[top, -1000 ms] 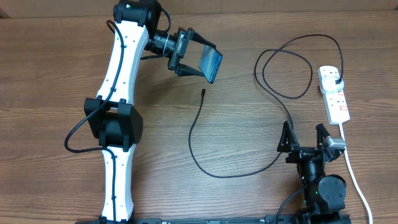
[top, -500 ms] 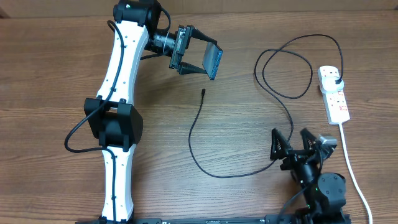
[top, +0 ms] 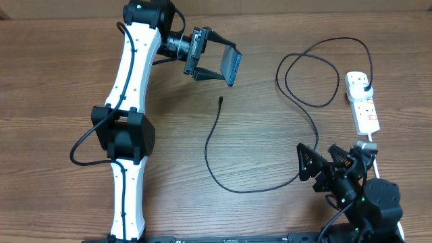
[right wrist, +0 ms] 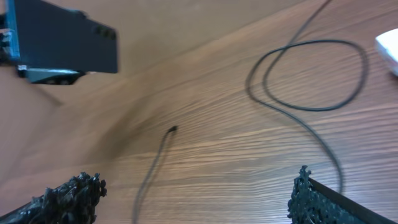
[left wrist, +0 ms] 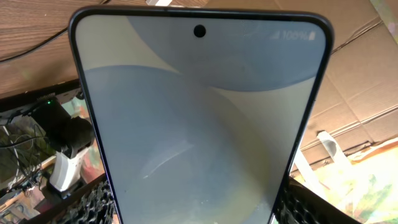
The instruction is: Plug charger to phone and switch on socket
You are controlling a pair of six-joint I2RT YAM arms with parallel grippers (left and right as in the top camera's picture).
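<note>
Wooden desk (top: 61, 74): brown grain is showing all over, and both arms are working above it.
Left arm (top: 131, 81): white with black joints, it is stretching along the desk's left side toward the far edge.
Left hand (top: 228, 65): it is clamping the phone (left wrist: 199, 124) across its width between both fingers, jaws standing fairly wide around it, and is holding it clear above the desk.
Right hand (top: 322, 162): it is hovering near the desk's near right corner, fingers spread wide and gripping nothing.
Charger (top: 212, 135): the thin black cable is leaving its plug (top: 365, 86), which is sitting in the socket's far outlet. It is curling into a loop, passing just beside the right hand and sweeping left across bare wood.
Socket (top: 362, 101): the white strip is lying along the right edge, showing small red marks. Its thick white cord (top: 381, 182) is running toward the near edge.
Phone: it is tilting on edge, its pale blue-grey screen facing the left wrist camera, with brown cardboard (left wrist: 367, 81) showing behind.
Connector tip (top: 221, 100): it is lying on the desk near the phone, apart from it and not plugged in.
Writing (left wrist: 295, 35): "100%" is showing in the screen's top corner.
</note>
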